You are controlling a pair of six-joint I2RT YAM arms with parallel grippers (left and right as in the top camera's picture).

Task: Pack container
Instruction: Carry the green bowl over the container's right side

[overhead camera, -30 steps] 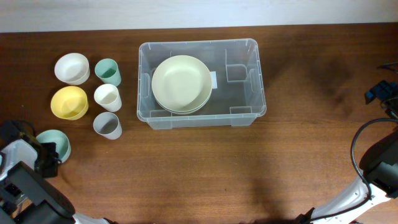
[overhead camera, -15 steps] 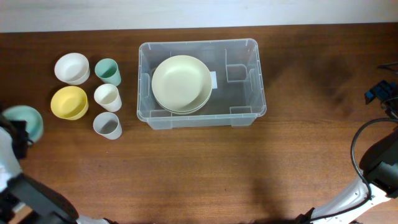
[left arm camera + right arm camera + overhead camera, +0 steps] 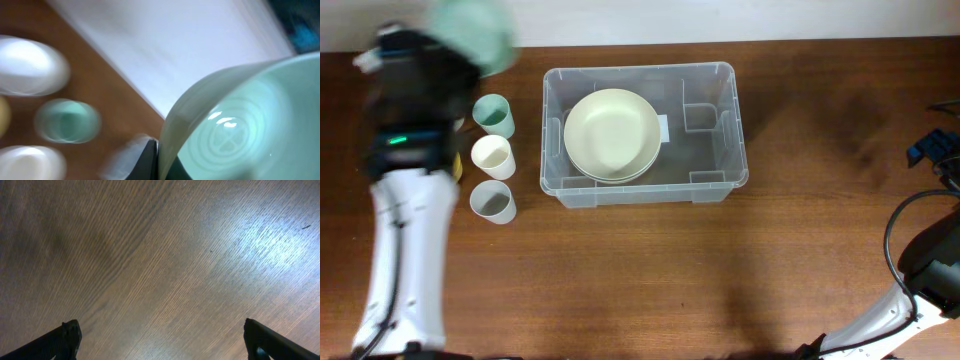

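While the left claw (image 3: 154, 161) pinches the rim of a pale green bowl (image 3: 240, 125) with its jaws closed tight on it, claw and bowl hang lifted off the table (image 3: 670, 270) at its far left corner. Both are smeared by motion blur. Just below the claw, on the robot's side of it, three cups stand in a row running toward the robot: a green cup (image 3: 493, 115), a white cup (image 3: 492, 157) and a grey cup (image 3: 492, 202). In the left wrist view a white bowl (image 3: 30, 65) shows beside them, too blurred to make out more.

To the right of that claw, just beyond the cups, sits the container (image 3: 708, 150), flat on the table. It is a clear rectangular bin with a rounded rim, moulded ribs along its inner walls and a white label (image 3: 663, 128) on its base. A stack of cream plates (image 3: 612, 135) fills the half nearer the left claw and covers part of the label. The other half shows bare base.

The right claw (image 3: 167, 345) stands wide open and holds nothing. Under it lies only wood grain with a bright patch of glare.

The table is dark brown wood with a streaky grain. Past its far edge, behind the lifted bowl, runs a pale wall (image 3: 720, 20).
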